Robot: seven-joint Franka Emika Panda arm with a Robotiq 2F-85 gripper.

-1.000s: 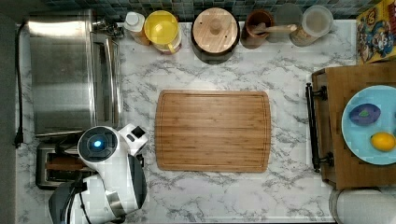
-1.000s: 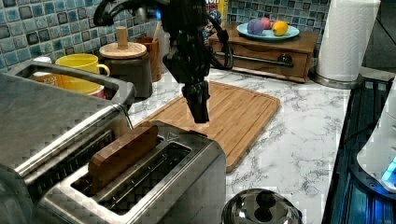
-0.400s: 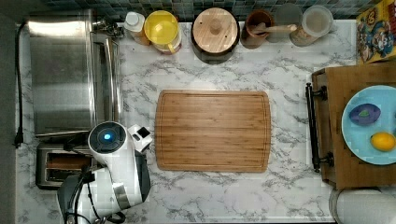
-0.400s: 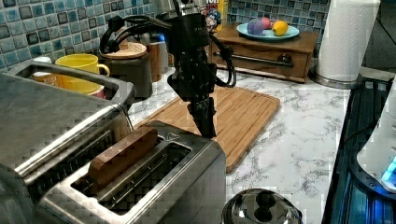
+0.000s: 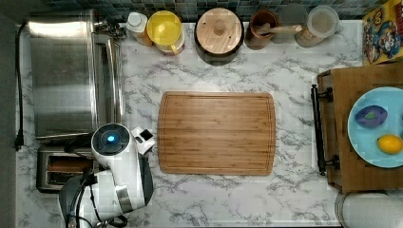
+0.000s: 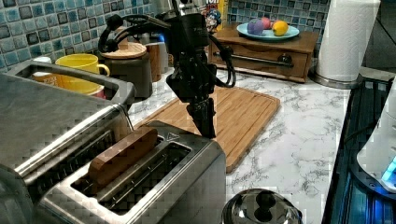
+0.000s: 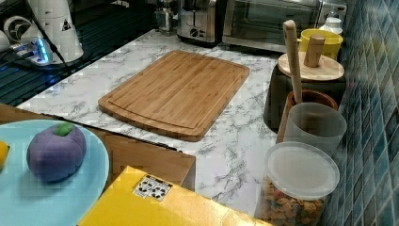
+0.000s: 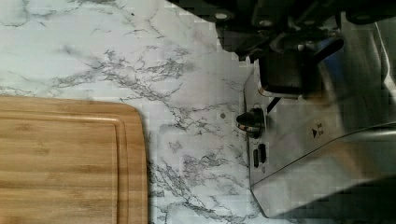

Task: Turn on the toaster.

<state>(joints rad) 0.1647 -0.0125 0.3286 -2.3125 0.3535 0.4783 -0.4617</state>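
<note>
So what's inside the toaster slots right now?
In the left view, the toaster has a brown slab, like a wooden slice of bread, standing in the slot nearer the toaster oven, its top sticking out. The other slot looks empty, though its bottom is hidden.

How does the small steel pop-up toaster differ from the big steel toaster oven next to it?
The small brushed-steel pop-up toaster is low and boxy; the large steel toaster oven is far bigger and taller. The toaster has two open top slots, one holding a brown slab; the oven's top is a closed flat sheet. The gripper hangs at the toaster's end, not at the oven. Both are steel and sit side by side on the marble counter.
</note>
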